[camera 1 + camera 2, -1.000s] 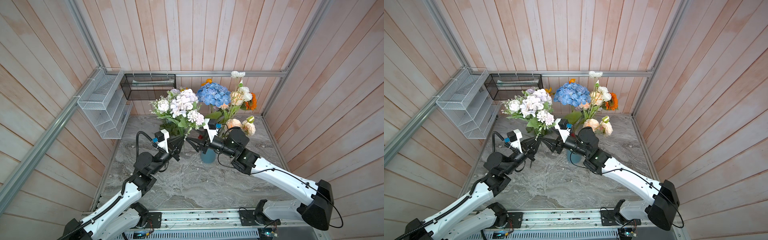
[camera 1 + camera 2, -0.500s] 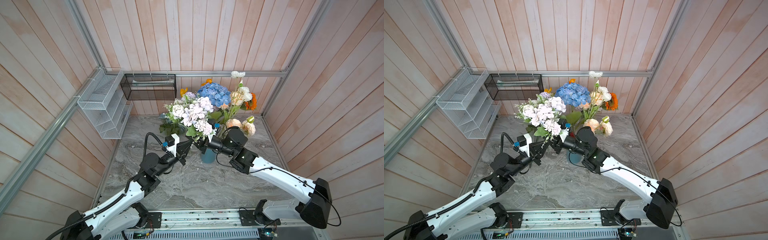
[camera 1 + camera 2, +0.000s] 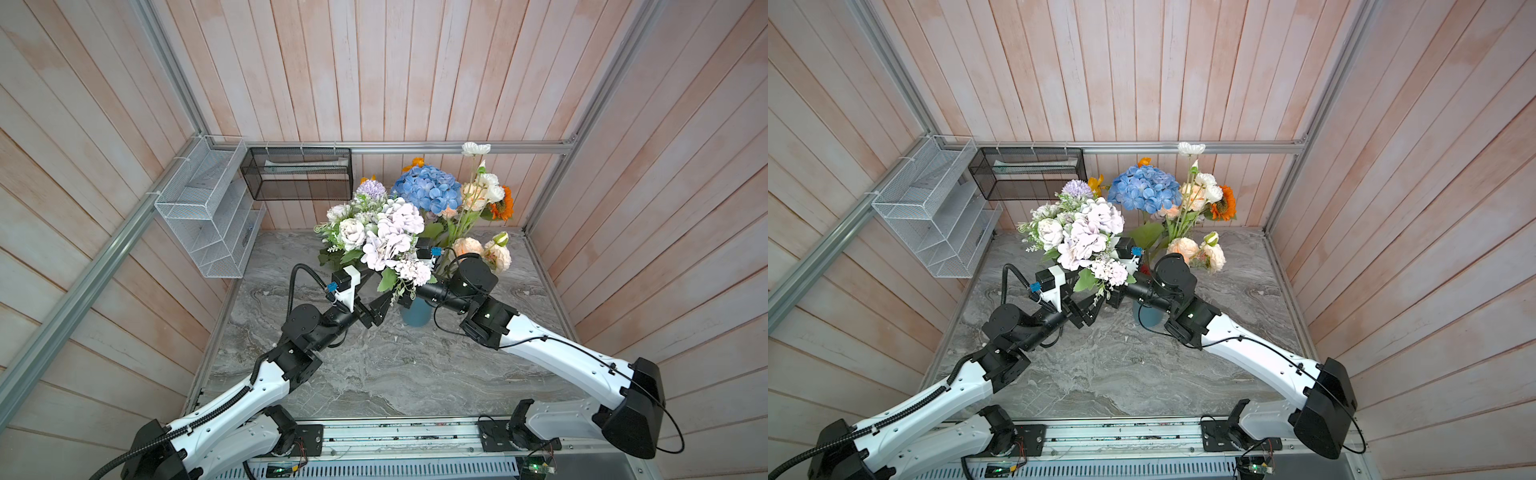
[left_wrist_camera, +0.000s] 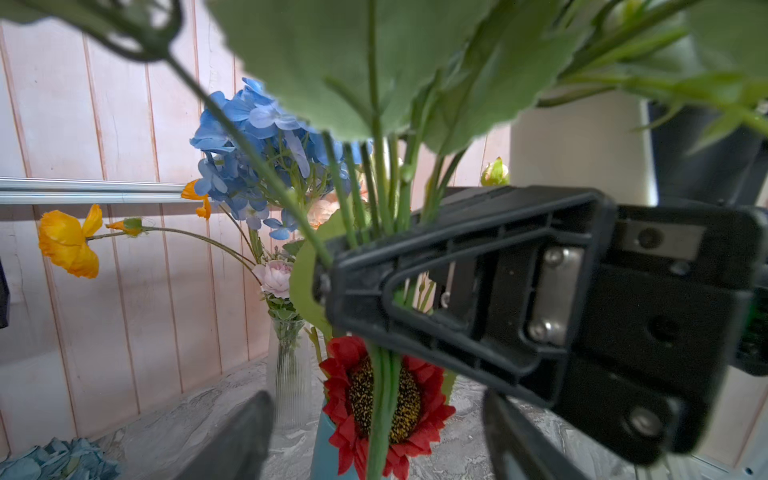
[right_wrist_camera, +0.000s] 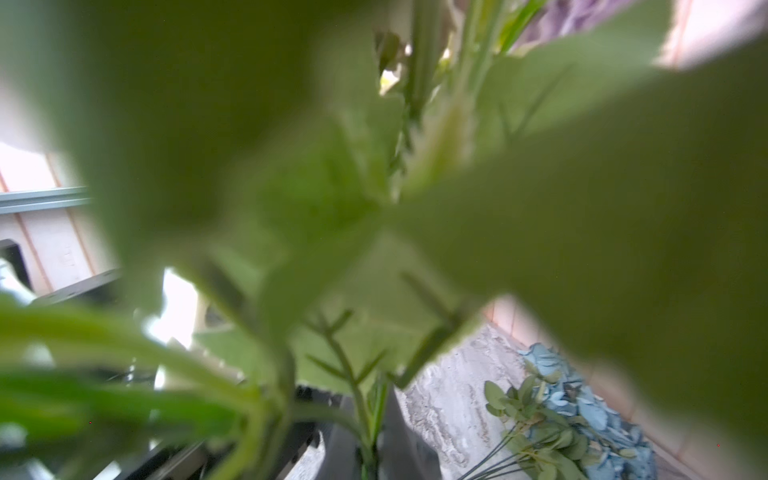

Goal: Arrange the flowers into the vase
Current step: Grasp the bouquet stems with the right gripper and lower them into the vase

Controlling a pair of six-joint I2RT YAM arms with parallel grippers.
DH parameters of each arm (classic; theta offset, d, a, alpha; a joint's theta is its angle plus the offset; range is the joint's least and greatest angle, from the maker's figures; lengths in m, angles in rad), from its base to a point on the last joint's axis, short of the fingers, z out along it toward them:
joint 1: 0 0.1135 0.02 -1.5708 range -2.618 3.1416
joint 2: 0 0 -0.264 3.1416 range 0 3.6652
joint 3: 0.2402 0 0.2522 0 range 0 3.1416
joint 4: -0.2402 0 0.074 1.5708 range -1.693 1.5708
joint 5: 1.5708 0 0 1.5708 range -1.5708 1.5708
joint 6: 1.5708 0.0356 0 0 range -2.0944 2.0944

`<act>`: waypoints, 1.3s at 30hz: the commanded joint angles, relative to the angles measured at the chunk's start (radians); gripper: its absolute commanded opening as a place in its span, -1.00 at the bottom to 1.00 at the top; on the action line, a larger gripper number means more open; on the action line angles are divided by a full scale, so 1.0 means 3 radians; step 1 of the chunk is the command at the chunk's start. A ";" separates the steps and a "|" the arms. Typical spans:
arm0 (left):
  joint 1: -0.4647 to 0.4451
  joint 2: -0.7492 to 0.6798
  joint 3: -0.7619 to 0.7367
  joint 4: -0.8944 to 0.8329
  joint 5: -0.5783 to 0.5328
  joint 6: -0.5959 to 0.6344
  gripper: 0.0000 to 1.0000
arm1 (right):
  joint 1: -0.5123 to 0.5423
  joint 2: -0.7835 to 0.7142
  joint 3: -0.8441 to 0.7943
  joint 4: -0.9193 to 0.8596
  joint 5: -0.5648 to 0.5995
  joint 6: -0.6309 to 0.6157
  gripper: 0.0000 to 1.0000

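Presently the right claw (image 4: 336, 286) is clenched on the green stems of the white-lilac bunch (image 3: 390, 232). The bunch's long axis runs close to upright. The left claw (image 3: 374, 312) stands released, jaws apart, just beside the stems. The teal vase (image 3: 415, 318) sits on the bench (image 3: 374, 374) directly below the right claw. Whether the stem ends have entered its mouth cannot be told. Judgement: both arms move, the right one carrying the bunch off to the right.

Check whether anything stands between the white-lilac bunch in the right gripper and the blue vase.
Yes: a red sunflower sits at the mouth of the blue vase, below the stems of the white-lilac bunch that the right gripper clamps.
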 commanded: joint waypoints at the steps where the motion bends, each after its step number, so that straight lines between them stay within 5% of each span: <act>1: -0.0020 -0.0073 -0.0014 -0.0012 -0.0251 -0.0045 1.00 | -0.0012 -0.0215 -0.0066 -0.0035 0.0346 -0.0227 -1.00; 12: -0.0196 0.0443 -0.0507 0.0154 -0.0464 -0.0437 1.00 | -0.0021 -0.0957 -0.0304 -0.0421 0.1056 -0.0566 -1.00; 20: -0.0554 0.1250 -0.0288 0.0629 -0.0518 -0.0299 1.00 | -0.0053 -0.1425 -0.0594 -0.0564 0.1556 -0.0649 -1.00; 31: -0.0452 0.2010 0.0401 0.1229 -0.0705 -0.0171 1.00 | -0.0103 -0.1525 -0.0810 -0.0413 0.1587 -0.0755 -1.00; 39: -0.0118 0.2019 0.0548 0.1251 -0.0763 -0.0181 1.00 | -0.0114 -0.1506 -0.0907 -0.0140 0.1439 -0.0884 -1.00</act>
